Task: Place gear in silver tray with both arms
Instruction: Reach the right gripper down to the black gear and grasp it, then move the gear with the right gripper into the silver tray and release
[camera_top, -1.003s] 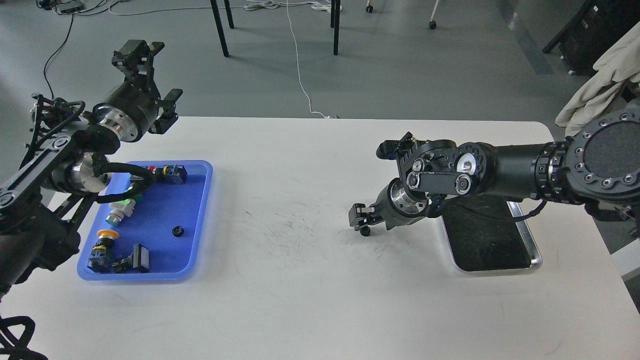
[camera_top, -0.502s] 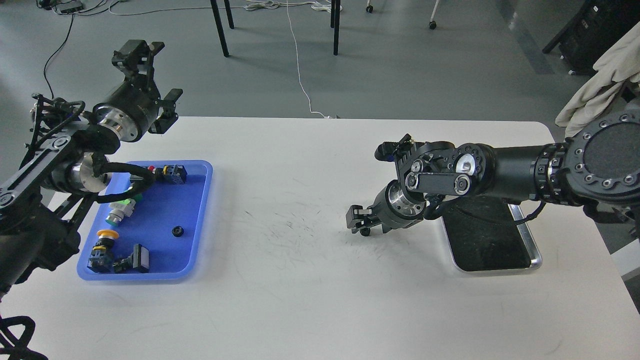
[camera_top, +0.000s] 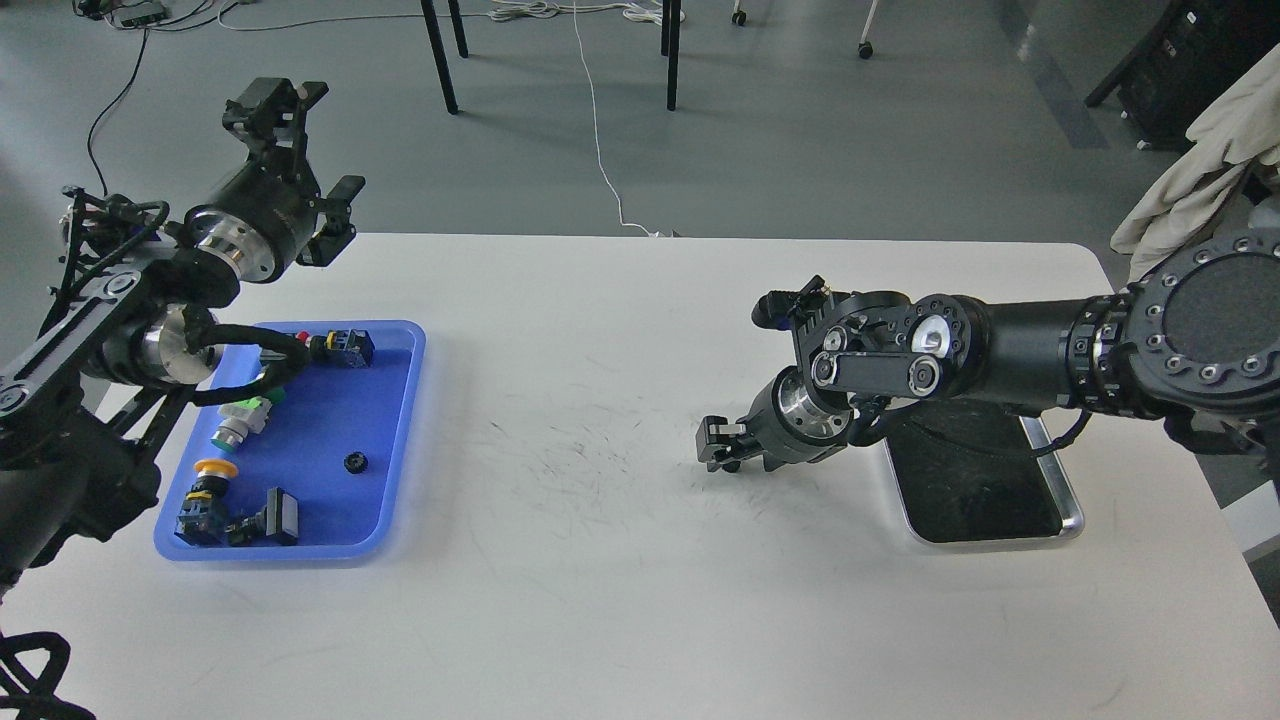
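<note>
We can read no brand, label or writing on anything here; the print, if any, is too small to make out. Our silver tray (camera_top: 1060, 500) lies on the right part of the white table (camera_top: 620, 600), its long axis running from the near edge toward the far edge and leaning slightly left as it goes away from us; the far end is hidden under our right arm (camera_top: 1020, 345), and the dark bottom that shows holds nothing we can see. Our right gripper (camera_top: 722, 447) sits left of the tray, low over the scuffed middle of the table and pointing left; its fingers are drawn close together on a small dark piece at the tips, which looks like a gear (camera_top: 731, 466), though it is too small for us to be sure. A second small black gear (camera_top: 353, 462) lies flat in the blue tray (camera_top: 405, 420) on the left of the table, well apart from the silver tray, on bare blue floor right of the centre. Around it in the blue tray are a green push button (camera_top: 243, 421), a yellow push button (camera_top: 207, 487), a black switch block (camera_top: 277, 516) and a black connector (camera_top: 345, 348) at the far end. Our left gripper (camera_top: 305, 150) is raised beyond the far left corner of the table, its fingers spread wide apart and holding nothing.
</note>
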